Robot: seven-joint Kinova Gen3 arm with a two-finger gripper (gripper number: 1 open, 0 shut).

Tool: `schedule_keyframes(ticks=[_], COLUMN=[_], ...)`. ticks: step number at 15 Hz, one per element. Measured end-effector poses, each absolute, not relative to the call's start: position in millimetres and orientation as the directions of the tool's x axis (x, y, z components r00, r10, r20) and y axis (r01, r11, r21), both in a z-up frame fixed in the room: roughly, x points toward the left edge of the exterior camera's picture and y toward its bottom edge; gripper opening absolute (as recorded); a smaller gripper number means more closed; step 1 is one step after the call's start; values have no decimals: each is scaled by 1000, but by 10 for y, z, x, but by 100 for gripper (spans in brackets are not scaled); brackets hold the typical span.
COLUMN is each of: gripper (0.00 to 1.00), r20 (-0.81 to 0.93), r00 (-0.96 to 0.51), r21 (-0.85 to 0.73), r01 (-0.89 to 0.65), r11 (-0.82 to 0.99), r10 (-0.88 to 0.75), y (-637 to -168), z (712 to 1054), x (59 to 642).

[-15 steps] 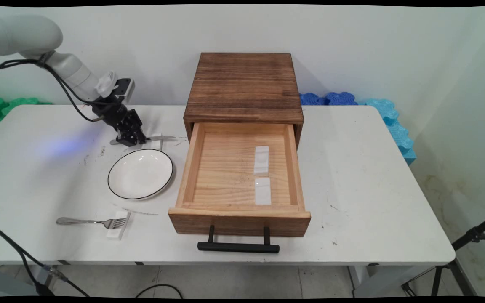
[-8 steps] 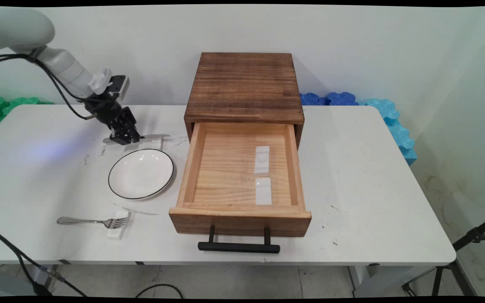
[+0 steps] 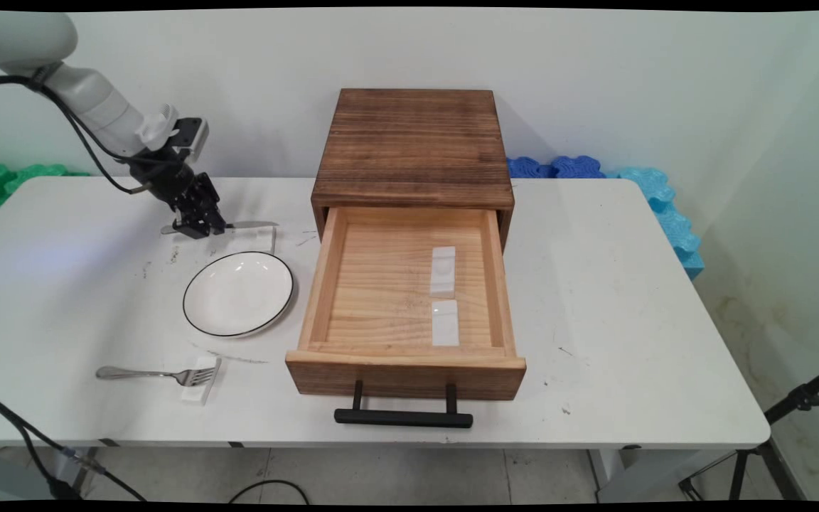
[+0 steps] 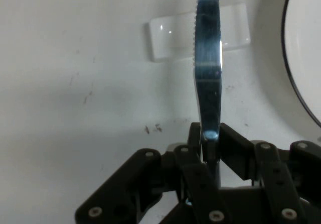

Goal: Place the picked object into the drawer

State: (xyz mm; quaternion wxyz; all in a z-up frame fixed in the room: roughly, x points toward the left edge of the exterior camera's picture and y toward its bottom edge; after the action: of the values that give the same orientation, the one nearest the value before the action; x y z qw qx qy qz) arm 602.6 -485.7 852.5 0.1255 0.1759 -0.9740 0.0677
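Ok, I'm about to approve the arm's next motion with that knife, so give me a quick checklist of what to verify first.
1. Fingers shut on the knife: ok, they clamp it near its middle.
2. Knife lifted off its white rest: ok; the main view shows it above the table.
3. Blade level: ok, roughly horizontal in the main view.
4. Plate apart from the gripper: ok.
5. Drawer open: ok, pulled fully out.
6. Two white rests inside the drawer unoccupied: ok.
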Motion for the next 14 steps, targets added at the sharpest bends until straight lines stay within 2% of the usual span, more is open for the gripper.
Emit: schedule_keyframes(ticks=[14], gripper=[0], r20=[270], r00=[-914], r21=[-89], r01=[-337], r11=[937], r10=[-303], y=[-4323], z=[9279], x=[5364])
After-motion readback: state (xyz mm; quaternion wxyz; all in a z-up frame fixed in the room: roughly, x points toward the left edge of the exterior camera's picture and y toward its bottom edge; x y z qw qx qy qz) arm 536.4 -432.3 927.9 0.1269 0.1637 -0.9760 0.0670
